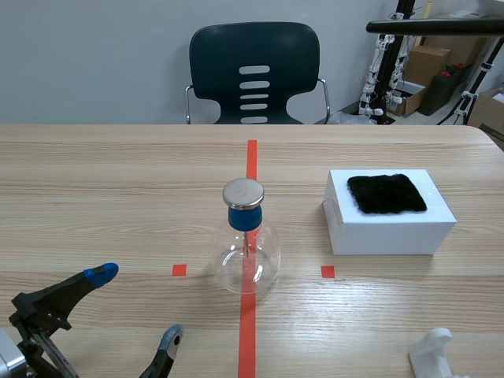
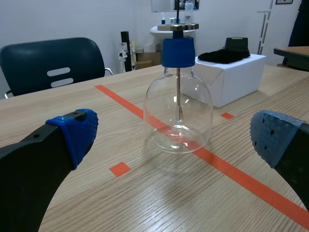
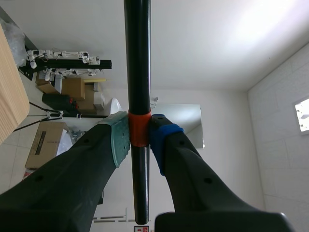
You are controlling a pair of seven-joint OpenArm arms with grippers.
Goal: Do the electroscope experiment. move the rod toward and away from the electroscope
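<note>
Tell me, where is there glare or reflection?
Scene view: soft sheen on the round metal cap of the clear glass flask electroscope; left wrist view: faint reflections on its glass; right wrist view: bright white glow behind the orange-banded black rod.

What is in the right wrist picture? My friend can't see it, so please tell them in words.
The right gripper is shut on a black rod, its green and blue pads squeezing the rod's orange band. Behind it is a white ceiling, with a wooden table edge off to one side.
</note>
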